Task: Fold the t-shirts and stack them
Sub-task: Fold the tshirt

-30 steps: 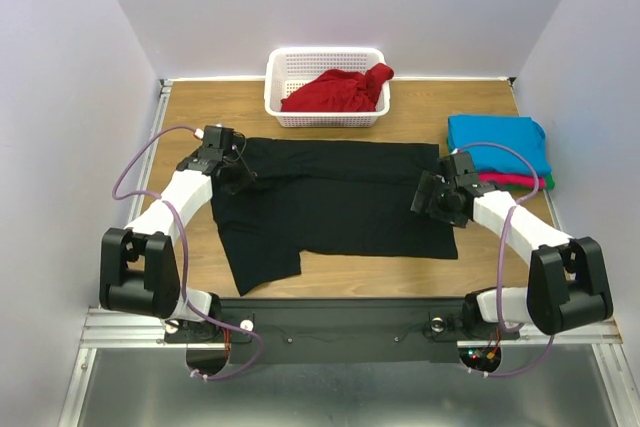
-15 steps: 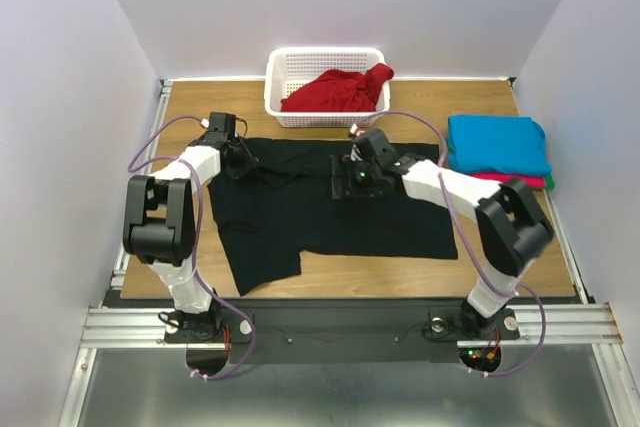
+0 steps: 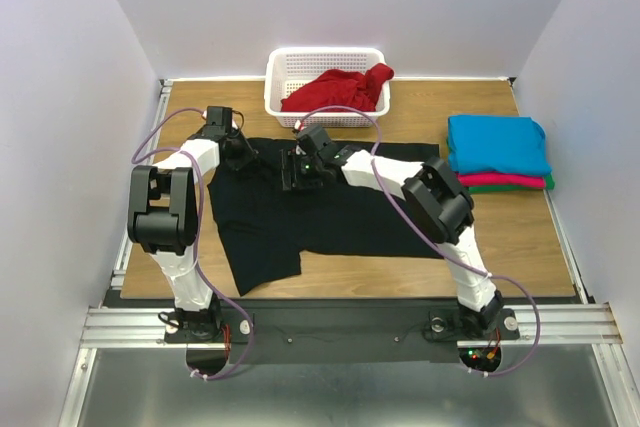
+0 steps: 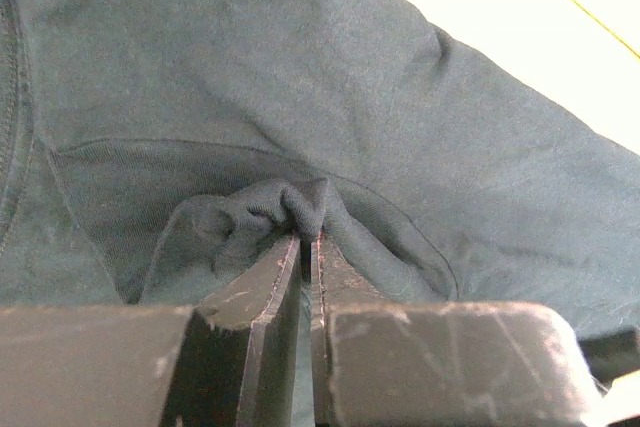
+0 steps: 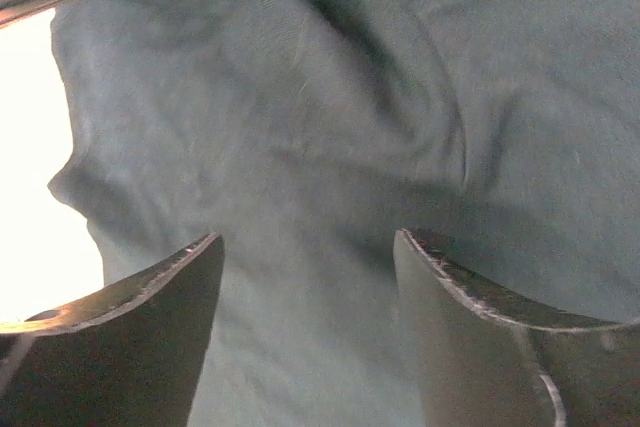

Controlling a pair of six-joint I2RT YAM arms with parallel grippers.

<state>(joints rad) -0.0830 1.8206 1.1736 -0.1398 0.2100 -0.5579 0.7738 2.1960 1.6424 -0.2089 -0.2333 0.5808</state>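
Two t-shirts are left to fold, by my reading, and three look done. Toward the far left corner of the worktop (image 3: 510,237), the left gripper (image 4: 305,242) has its fingers pressed together on a small bunch of the black t-shirt (image 3: 330,212). That shirt lies spread flat across the middle of the worktop, not yet folded. Just to the right, the right gripper (image 5: 305,247) stands over the shirt's far edge with its fingers spread, cloth beneath them but nothing pinched. Behind it, at the far edge, the basket (image 3: 275,97) holds the crumpled red t-shirt (image 3: 335,90). At the right edge sits the folded stack: the turquoise-blue t-shirt (image 3: 497,144) on top, the pink-red t-shirt (image 3: 490,179) under it, the green t-shirt (image 3: 545,184) lowest.

Bare wood shows along the left edge, in a strip along the near edge, and between the black shirt and the stack. Toward the basket there is little room.
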